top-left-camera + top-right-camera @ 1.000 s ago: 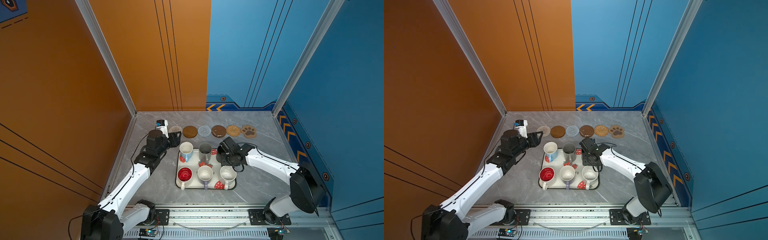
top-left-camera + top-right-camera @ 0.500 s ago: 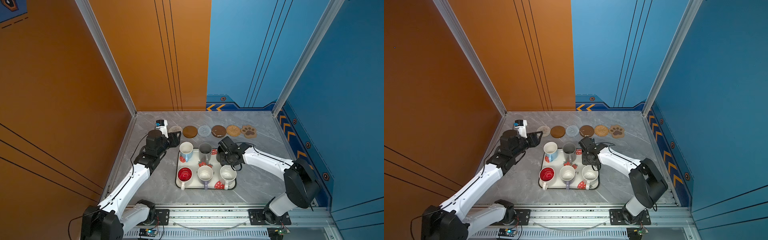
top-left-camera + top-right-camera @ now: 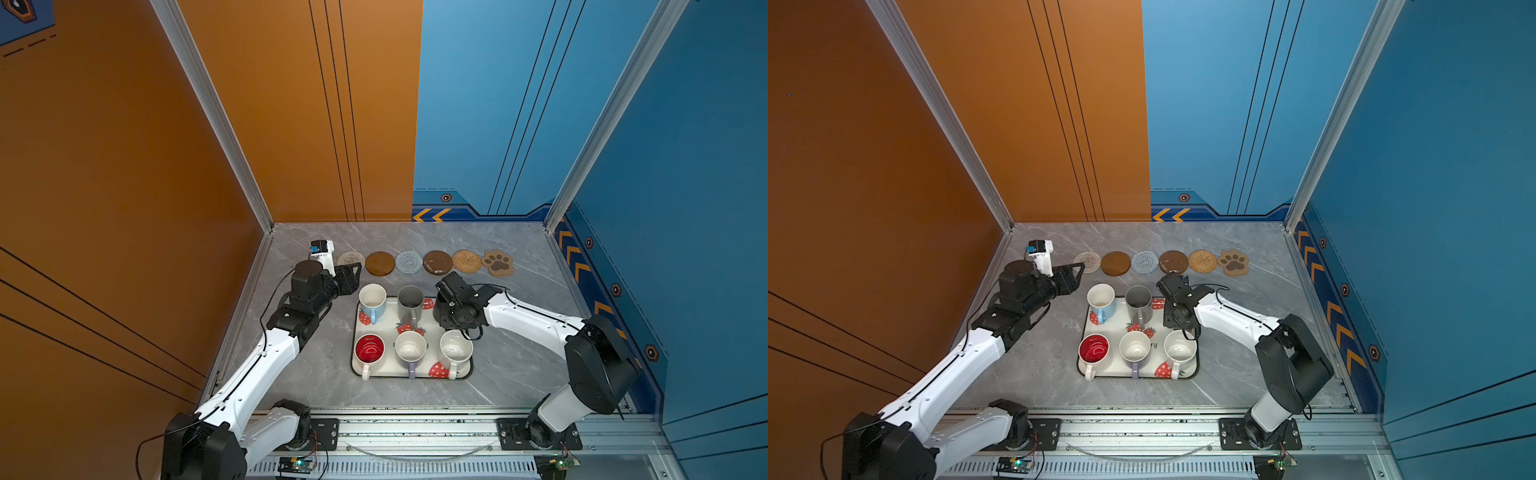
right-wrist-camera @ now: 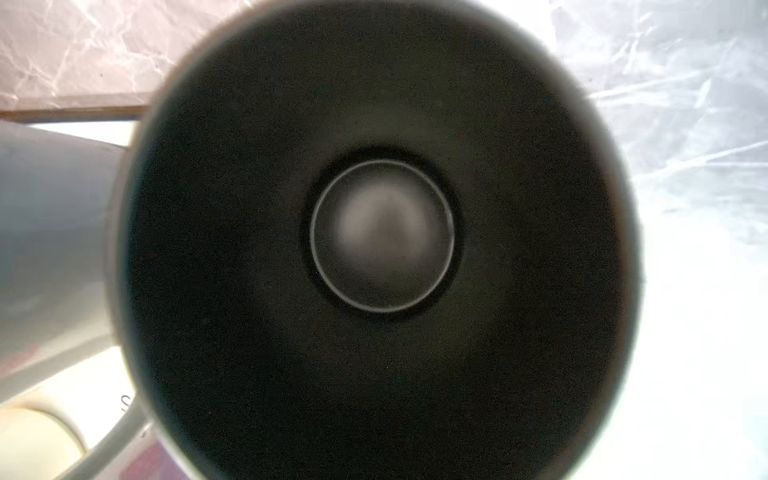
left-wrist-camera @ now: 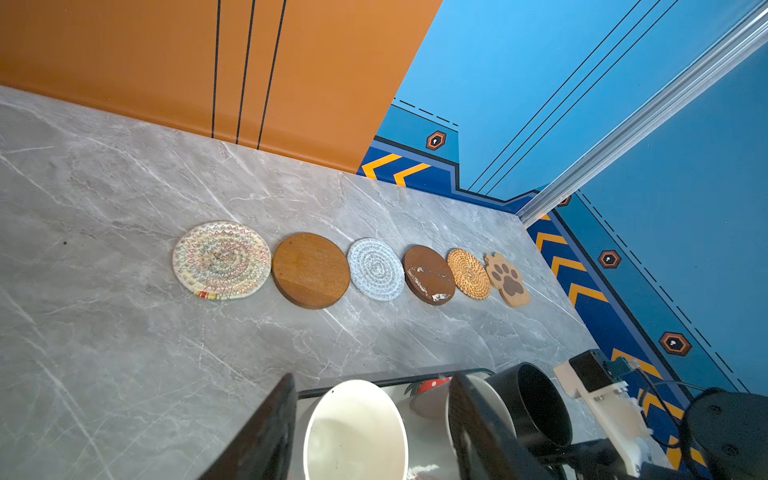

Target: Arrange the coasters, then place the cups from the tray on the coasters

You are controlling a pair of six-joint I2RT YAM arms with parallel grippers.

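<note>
Coasters (image 3: 409,262) lie in a neat row of six along the far side of the table (image 3: 519,374), none carrying a cup yet. All six cups (image 3: 410,348) appear to stand on the strawberry tray (image 3: 388,322), nearer the robot. The right gripper (image 3: 446,318) hangs directly over the black mug (image 5: 536,409) at the tray's far right corner; whether its jaws have closed cannot be told. The left gripper (image 3: 352,274), jaws apart, is held well above the light blue mug's level. Every cup is yet to be moved.

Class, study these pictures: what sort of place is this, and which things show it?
Probably a robot test booth, not a kitchen: two white-and-black robot arms bolted to a silver metal rail, inside orange and blue panel walls around a grey marble-look tabletop.
</note>
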